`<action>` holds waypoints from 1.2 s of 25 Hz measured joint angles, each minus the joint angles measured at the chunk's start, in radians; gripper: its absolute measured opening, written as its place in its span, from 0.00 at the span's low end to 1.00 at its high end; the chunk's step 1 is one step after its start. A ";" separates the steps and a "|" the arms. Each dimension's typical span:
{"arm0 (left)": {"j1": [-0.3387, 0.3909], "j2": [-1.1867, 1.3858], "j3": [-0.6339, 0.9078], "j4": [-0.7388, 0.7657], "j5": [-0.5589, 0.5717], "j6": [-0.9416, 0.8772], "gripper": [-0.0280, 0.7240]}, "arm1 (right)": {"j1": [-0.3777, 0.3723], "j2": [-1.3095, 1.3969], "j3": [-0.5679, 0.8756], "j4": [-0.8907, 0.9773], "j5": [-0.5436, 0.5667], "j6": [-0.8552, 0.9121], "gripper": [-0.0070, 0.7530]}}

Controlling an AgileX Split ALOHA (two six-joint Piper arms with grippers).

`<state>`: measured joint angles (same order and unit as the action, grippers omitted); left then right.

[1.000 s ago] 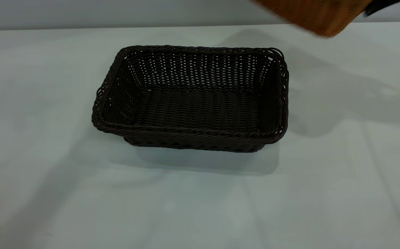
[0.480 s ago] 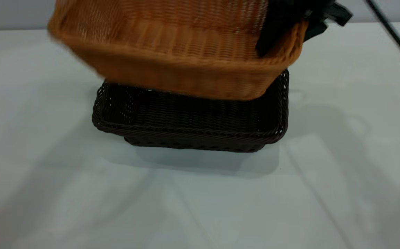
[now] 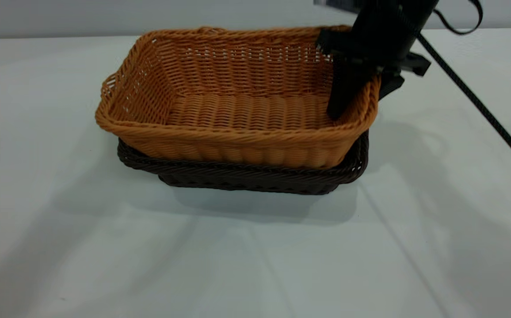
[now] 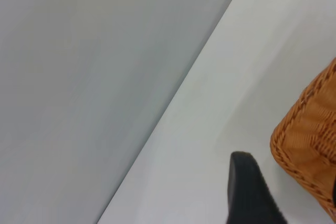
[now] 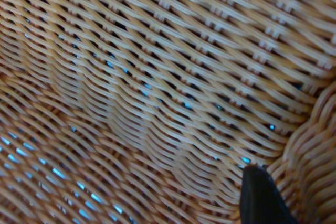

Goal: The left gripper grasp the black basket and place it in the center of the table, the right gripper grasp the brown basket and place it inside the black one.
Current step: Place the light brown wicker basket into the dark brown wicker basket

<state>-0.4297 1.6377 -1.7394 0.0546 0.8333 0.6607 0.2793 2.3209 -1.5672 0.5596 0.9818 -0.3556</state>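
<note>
The brown basket [image 3: 238, 110] sits inside the black basket [image 3: 246, 174] at the middle of the table [image 3: 61, 243]; its left end rides a little over the black rim. My right gripper [image 3: 366, 95] is shut on the brown basket's right wall, with one finger inside and the other outside. The right wrist view shows the brown weave [image 5: 157, 77] close up and one fingertip [image 5: 260, 198]. My left gripper [image 4: 287, 174] appears only in the left wrist view, open and empty, high above the table.
A black cable [image 3: 481, 106] runs from the right arm down across the table's right side. A grey wall stands behind the table's far edge. Bare table surface lies in front of the baskets and on both sides.
The right gripper has carried the brown basket from the upper right, over the black basket, and lowered it into it. The black basket has stayed put.
</note>
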 joint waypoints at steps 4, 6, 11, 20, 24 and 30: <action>0.000 0.000 0.000 0.000 0.002 -0.001 0.50 | 0.000 0.003 -0.001 0.005 -0.011 0.000 0.31; 0.000 0.000 0.000 -0.001 0.002 -0.001 0.50 | 0.000 0.003 -0.001 0.013 -0.009 0.000 0.38; 0.000 -0.007 0.000 -0.013 0.013 -0.007 0.50 | 0.000 -0.002 -0.004 0.052 0.042 -0.046 0.69; 0.000 -0.158 0.002 -0.015 0.024 -0.057 0.50 | 0.000 -0.058 -0.005 0.028 0.175 -0.045 0.80; 0.000 -0.223 0.002 -0.015 0.044 -0.097 0.50 | 0.000 -0.098 -0.012 0.005 0.187 -0.031 0.74; 0.000 -0.323 0.002 -0.015 0.107 -0.107 0.50 | 0.000 -0.136 -0.081 -0.020 0.223 0.023 0.73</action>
<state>-0.4297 1.3143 -1.7372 0.0398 0.9401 0.5540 0.2793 2.1851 -1.6484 0.5392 1.2043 -0.3324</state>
